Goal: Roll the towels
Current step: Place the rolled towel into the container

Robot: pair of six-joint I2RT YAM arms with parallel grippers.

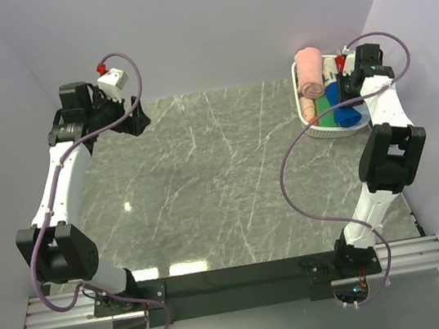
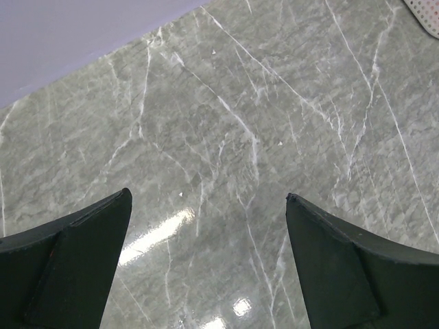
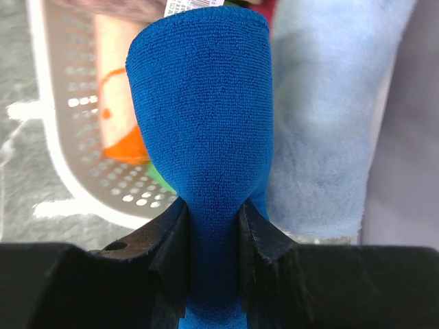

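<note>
Grey marble tabletop (image 1: 206,183) stretches wide between the arms. Near its far left edge the left gripper (image 2: 207,195) hangs with jaws wide apart. In the far right corner, close to the wall, the right gripper (image 3: 212,223) is clamped on the royal blue towel (image 3: 202,116) over the white basket (image 3: 62,137), with the pale blue towel (image 3: 322,123) just beside it.

Royal blue towel (image 1: 349,116) lies at 2 o'clock, one end pinched narrow; pale blue towel (image 3: 322,123) touches its 3 o'clock side.
</note>
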